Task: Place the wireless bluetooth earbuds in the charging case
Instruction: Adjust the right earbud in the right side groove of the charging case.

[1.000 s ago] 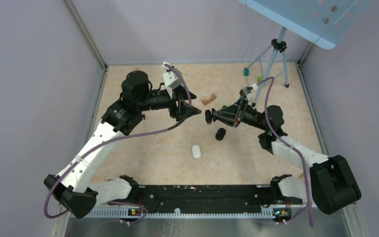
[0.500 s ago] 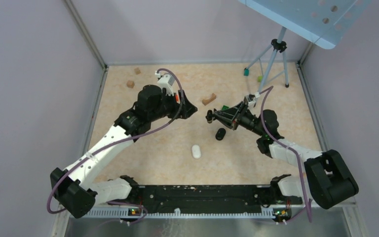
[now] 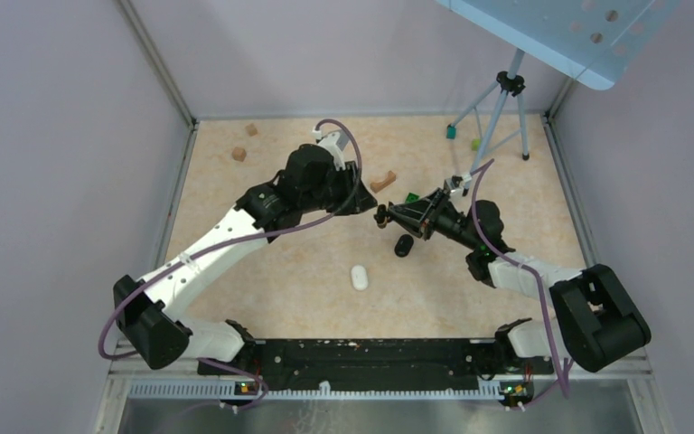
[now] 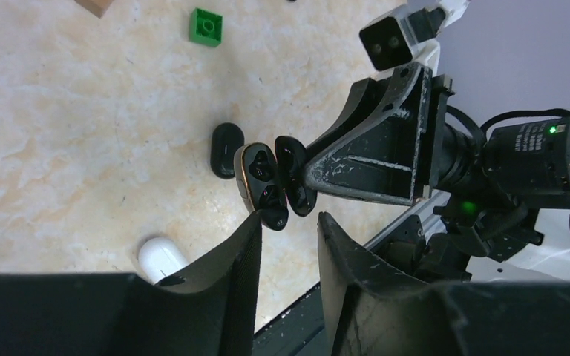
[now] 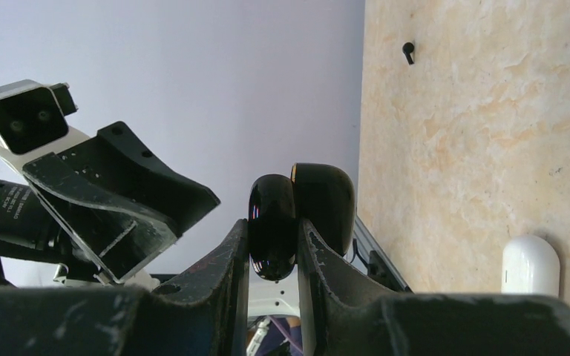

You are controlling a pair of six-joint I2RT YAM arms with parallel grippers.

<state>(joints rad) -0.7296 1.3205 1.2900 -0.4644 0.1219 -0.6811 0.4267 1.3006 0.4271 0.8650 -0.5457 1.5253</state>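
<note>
The open case is being held clamped in the right gripper above the tabletop, faced by the empty, narrowly parted left gripper; steadiness and square alignment are being called for.

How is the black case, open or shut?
Open: the black case, pinched in the right gripper, shows its lid swung away from the base.

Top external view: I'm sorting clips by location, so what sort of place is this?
Probably a robot test cell in a lab: plain lilac walls closing in a beige tabletop, and a tripod standing in the far right corner.
</note>
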